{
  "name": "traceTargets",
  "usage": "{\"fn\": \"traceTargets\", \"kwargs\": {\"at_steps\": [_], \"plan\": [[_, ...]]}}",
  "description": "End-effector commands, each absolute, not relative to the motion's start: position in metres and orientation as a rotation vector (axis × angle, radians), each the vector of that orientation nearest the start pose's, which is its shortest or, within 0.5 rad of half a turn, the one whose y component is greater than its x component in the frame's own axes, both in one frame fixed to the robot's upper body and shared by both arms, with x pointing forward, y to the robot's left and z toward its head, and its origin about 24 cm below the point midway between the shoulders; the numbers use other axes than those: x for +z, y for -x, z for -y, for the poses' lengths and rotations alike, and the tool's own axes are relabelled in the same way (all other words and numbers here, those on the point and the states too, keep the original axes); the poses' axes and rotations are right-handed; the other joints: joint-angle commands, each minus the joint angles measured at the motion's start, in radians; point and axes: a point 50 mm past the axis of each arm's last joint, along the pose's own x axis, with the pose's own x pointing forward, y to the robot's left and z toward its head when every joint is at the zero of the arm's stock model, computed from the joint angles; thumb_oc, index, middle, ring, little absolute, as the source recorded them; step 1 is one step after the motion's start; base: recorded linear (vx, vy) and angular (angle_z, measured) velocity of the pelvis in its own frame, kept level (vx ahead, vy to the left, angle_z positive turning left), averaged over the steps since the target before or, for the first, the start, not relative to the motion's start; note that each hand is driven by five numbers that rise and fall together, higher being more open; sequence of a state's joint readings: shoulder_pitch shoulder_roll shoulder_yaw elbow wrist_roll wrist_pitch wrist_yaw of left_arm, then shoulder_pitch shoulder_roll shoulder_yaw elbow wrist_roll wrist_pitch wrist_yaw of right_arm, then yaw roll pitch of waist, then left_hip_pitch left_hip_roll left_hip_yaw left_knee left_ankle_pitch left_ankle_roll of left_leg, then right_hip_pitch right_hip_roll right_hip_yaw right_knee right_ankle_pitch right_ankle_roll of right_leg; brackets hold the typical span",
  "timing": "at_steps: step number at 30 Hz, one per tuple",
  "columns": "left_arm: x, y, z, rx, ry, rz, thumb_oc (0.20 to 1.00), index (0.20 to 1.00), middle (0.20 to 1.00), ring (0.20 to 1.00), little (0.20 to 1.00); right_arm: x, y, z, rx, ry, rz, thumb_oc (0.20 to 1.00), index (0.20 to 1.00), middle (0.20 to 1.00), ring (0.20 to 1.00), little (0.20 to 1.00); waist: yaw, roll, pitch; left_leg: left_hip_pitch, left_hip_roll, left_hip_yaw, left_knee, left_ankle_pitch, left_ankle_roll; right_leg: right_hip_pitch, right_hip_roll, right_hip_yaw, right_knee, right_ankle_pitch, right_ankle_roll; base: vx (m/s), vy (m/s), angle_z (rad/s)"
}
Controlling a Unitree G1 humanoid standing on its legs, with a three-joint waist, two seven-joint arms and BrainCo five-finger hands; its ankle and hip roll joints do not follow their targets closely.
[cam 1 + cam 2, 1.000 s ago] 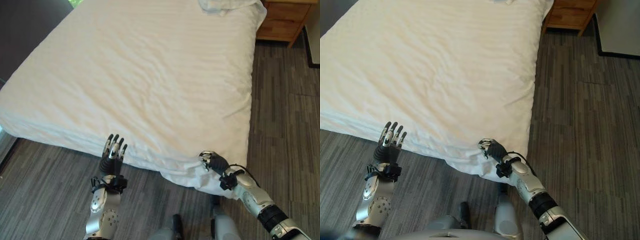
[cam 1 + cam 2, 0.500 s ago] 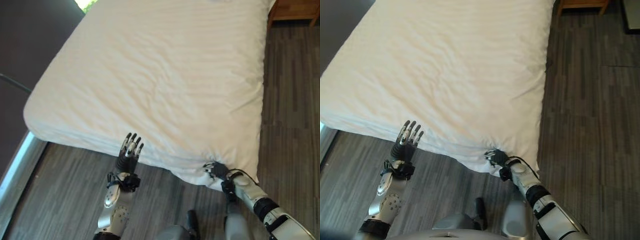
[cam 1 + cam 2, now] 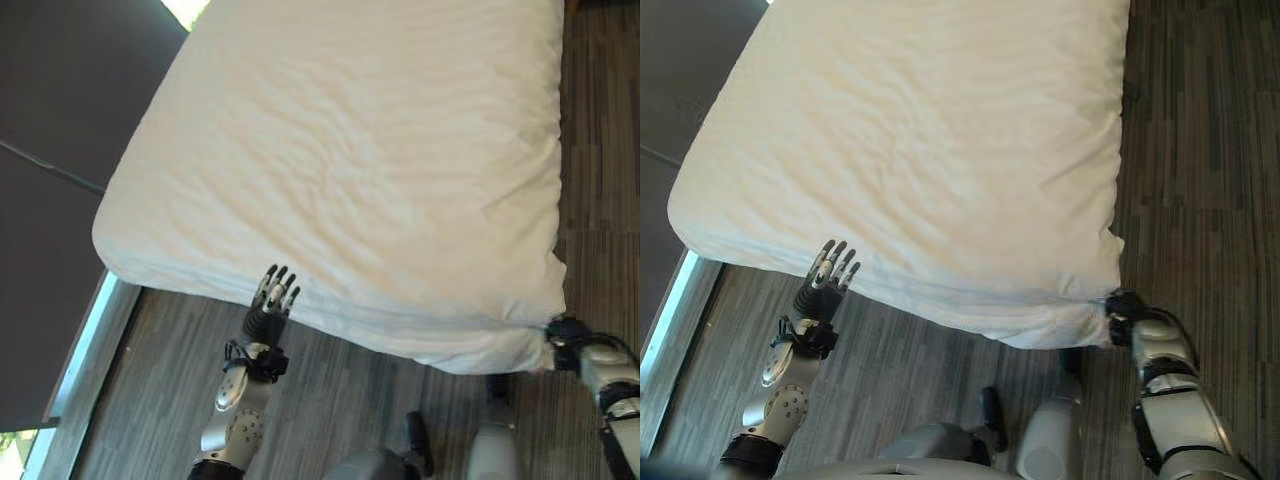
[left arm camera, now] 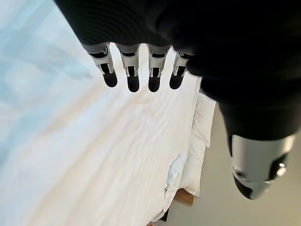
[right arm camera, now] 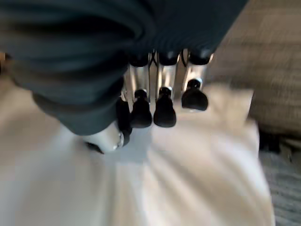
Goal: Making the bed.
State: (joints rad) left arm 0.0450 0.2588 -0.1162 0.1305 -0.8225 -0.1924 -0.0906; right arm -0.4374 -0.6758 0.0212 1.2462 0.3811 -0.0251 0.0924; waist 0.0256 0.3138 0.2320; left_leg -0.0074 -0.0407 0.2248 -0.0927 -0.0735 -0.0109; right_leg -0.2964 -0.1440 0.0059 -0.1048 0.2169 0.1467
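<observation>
White duvet (image 3: 380,170) spread over the bed, near edge hanging toward the grey plank floor (image 3: 1230,150). Since a second ago: whole scene swung in both eye views, so camera movement, with nightstand and pillow out of the eye views. Against the duvet itself, right hand (image 3: 566,329) shifted from partway along the near edge to the duvet's near right corner, cloth there drawn out to a point and gathered into folds. Left hand (image 3: 274,298) much as before, raised upright at the near edge of the duvet, not gripping it.

Left wrist view alone: left hand's fingers (image 4: 132,71) straight and spread in a row, holding nothing, and beyond them the length of the bed to the pillow (image 4: 201,141) at the far end, a rumpled fold of white cloth lying beside it, a bit of wooden furniture (image 4: 184,197) past that.

Right wrist view alone: right hand's fingers (image 5: 162,106) curled down onto white cloth, thumb pressed in beside them, cloth bunched and pinched between. Eye views too distant for that grip: just the dark cover at the corner's tip.
</observation>
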Motion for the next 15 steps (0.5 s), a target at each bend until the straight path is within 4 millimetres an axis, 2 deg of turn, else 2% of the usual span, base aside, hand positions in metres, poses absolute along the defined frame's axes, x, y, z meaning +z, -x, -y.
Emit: {"fn": "traceTargets", "kwargs": {"at_steps": [1, 2, 3, 5, 7, 8, 9, 10, 11, 12, 13, 15], "plan": [[0.039, -0.246, -0.197, -0.032, 0.562, 0.108, 1.000, 1.000, 1.000, 1.000, 1.000, -0.019, -0.215, 0.400, -0.579, 0.125, -0.703, 0.200, 0.200, 0.200, 0.200, 0.200, -0.052, -0.013, 0.018, -0.110, 0.007, -0.067, 0.005, 0.134, -0.058, 0.127, -0.013, -0.028, 0.018, -0.106, 0.032, 0.00, 0.000, 0.00], [0.039, -0.246, -0.197, -0.033, 0.562, 0.107, 1.000, 1.000, 1.000, 1.000, 1.000, -0.019, -0.214, 0.400, -0.581, 0.125, -0.704, 0.200, 0.200, 0.200, 0.200, 0.200, -0.051, -0.012, 0.017, -0.109, 0.007, -0.068, 0.005, 0.134, -0.058, 0.128, -0.013, -0.029, 0.018, -0.107, 0.032, 0.06, 0.013, 0.02], [0.040, -0.246, -0.200, -0.021, 0.562, 0.120, 1.000, 1.000, 1.000, 1.000, 1.000, -0.026, -0.185, 0.415, -0.670, 0.105, -0.753, 0.200, 0.200, 0.200, 0.200, 0.200, -0.070, -0.012, 0.018, -0.106, 0.005, -0.072, 0.005, 0.130, -0.058, 0.130, -0.015, -0.026, 0.018, -0.112, 0.029, 0.06, 0.013, 0.05], [0.043, -0.246, -0.202, -0.012, 0.559, 0.136, 1.000, 1.000, 1.000, 1.000, 1.000, -0.027, -0.159, 0.429, -0.777, 0.077, -0.768, 0.200, 0.200, 0.200, 0.200, 0.200, -0.094, -0.019, 0.015, -0.102, 0.004, -0.075, 0.005, 0.123, -0.056, 0.134, -0.014, -0.021, 0.018, -0.118, 0.025, 0.08, 0.013, 0.05], [0.047, -0.248, -0.204, -0.003, 0.553, 0.160, 1.000, 1.000, 1.000, 1.000, 1.000, -0.022, -0.152, 0.435, -0.866, 0.022, -0.676, 0.200, 0.200, 0.200, 0.200, 0.200, -0.116, -0.030, 0.014, -0.094, 0.006, -0.075, 0.005, 0.116, -0.055, 0.143, -0.012, -0.016, 0.018, -0.123, 0.023, 0.06, 0.009, -0.01], [0.047, -0.248, -0.204, -0.004, 0.552, 0.160, 1.000, 1.000, 1.000, 1.000, 1.000, -0.023, -0.152, 0.435, -0.866, 0.021, -0.677, 0.200, 0.200, 0.200, 0.200, 0.200, -0.115, -0.031, 0.014, -0.094, 0.006, -0.075, 0.005, 0.116, -0.055, 0.144, -0.012, -0.016, 0.018, -0.123, 0.023, 0.06, 0.000, -0.06], [0.051, -0.249, -0.208, 0.027, 0.558, 0.193, 1.000, 1.000, 1.000, 1.000, 1.000, 0.000, -0.166, 0.439, -0.905, -0.003, -0.455, 0.200, 0.200, 0.200, 0.200, 0.200, -0.148, -0.050, 0.012, -0.085, 0.010, -0.075, 0.005, 0.109, -0.053, 0.150, -0.009, -0.007, 0.018, -0.127, 0.020, 0.04, -0.002, -0.04], [0.051, -0.249, -0.208, 0.026, 0.556, 0.192, 1.000, 1.000, 1.000, 1.000, 1.000, -0.001, -0.165, 0.439, -0.908, -0.003, -0.457, 0.200, 0.200, 0.200, 0.200, 0.200, -0.147, -0.051, 0.012, -0.083, 0.010, -0.075, 0.005, 0.108, -0.053, 0.153, -0.009, -0.008, 0.018, -0.127, 0.020, 0.05, -0.017, 0.00], [0.051, -0.250, -0.211, 0.053, 0.567, 0.204, 1.000, 1.000, 1.000, 1.000, 1.000, 0.023, -0.182, 0.431, -0.859, 0.038, -0.268, 0.200, 0.200, 0.200, 0.200, 0.200, -0.172, -0.074, 0.006, -0.073, 0.014, -0.076, 0.005, 0.102, -0.051, 0.162, -0.005, -0.001, 0.018, -0.129, 0.016, 0.02, -0.015, -0.04], [0.051, -0.249, -0.211, 0.051, 0.564, 0.201, 1.000, 1.000, 1.000, 1.000, 1.000, 0.021, -0.180, 0.430, -0.863, 0.037, -0.272, 0.200, 0.200, 0.200, 0.200, 0.200, -0.171, -0.076, 0.006, -0.070, 0.013, -0.078, 0.005, 0.101, -0.051, 0.166, -0.006, -0.003, 0.018, -0.130, 0.016, 0.04, -0.041, -0.09], [0.047, -0.248, -0.216, 0.084, 0.573, 0.198, 1.000, 1.000, 1.000, 1.000, 1.000, 0.050, -0.195, 0.416, -0.790, 0.108, -0.100, 0.200, 0.200, 0.200, 0.200, 0.200, -0.186, -0.099, -0.006, -0.056, 0.019, -0.080, 0.005, 0.095, -0.049, 0.179, -0.002, 0.000, 0.018, -0.133, 0.010, 0.04, -0.046, -0.14], [0.042, -0.247, -0.218, 0.107, 0.583, 0.180, 1.000, 1.000, 1.000, 1.000, 1.000, 0.071, -0.207, 0.394, -0.704, 0.107, 0.053, 0.200, 0.200, 0.200, 0.200, 0.200, -0.193, -0.129, -0.026, -0.034, 0.027, -0.086, 0.005, 0.091, -0.047, 0.203, 0.004, -0.001, 0.022, -0.139, 0.004, 0.05, -0.061, -0.04]]}}
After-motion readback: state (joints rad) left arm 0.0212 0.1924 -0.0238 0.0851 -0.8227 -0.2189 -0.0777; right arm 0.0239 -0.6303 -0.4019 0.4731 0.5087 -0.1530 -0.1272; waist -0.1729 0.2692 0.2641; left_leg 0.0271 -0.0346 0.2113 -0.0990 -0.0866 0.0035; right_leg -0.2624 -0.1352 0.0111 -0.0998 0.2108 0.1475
